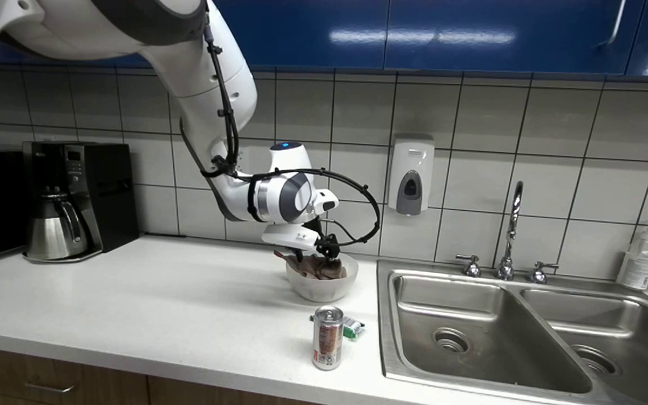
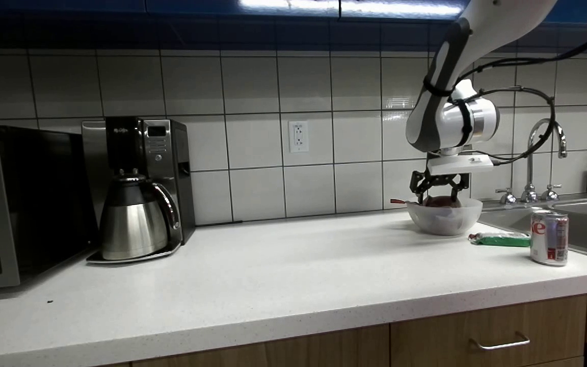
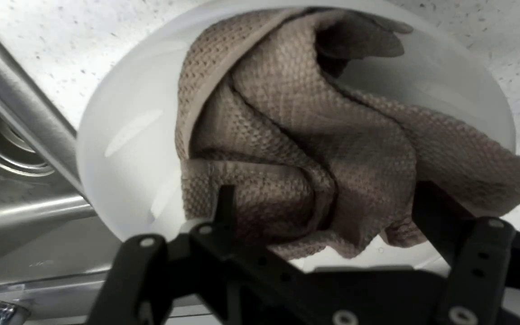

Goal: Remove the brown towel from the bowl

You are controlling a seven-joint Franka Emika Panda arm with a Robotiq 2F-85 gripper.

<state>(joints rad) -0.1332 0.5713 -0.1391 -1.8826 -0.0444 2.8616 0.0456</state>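
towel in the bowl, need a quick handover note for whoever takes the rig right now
Pincer: open, straddling part of the towel, no grip on it yet.
Towel: bunched in the bowl, one corner sticking out past the rim.
Bowl: upright on the counter, beside the sink.
Done: pincer is in place at the towel.
Left: press the towel fully into the bowl.

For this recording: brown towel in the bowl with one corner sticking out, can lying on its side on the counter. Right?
Not quite: the can stands upright on the counter, as both exterior views show. The rest holds: the brown towel is in the bowl with one corner sticking out.
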